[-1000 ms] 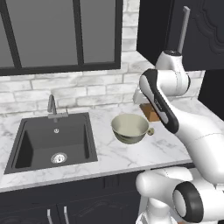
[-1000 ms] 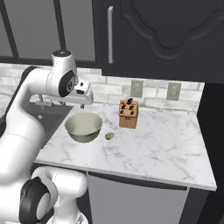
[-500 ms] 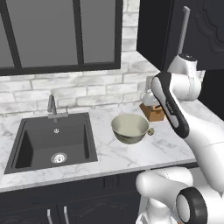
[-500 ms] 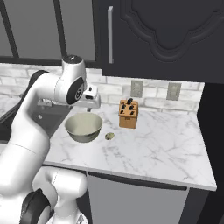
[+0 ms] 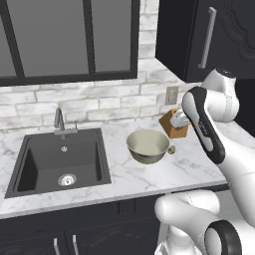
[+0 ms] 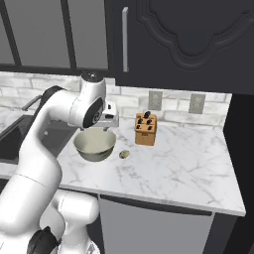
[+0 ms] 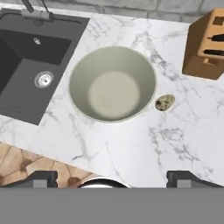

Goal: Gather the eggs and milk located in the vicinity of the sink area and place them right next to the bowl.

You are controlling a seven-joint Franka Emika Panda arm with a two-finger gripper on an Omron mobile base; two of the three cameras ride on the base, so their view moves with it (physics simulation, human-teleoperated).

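On the marble bench (image 7: 131, 148), an egg (image 7: 165, 103) lies just beside the bowl (image 7: 112, 84). My gripper (image 7: 111, 177) hangs above, jaws wide and empty; the sink (image 7: 26, 65) lies beyond the bowl, away from the egg.

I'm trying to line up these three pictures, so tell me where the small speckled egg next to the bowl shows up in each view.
Left base view: egg, centre-right, touching the bowl's right rim.
Right base view: egg, centre, just right of the bowl.
Hand view: egg, right of centre, beside the bowl.
Shared landmark: the knife block.
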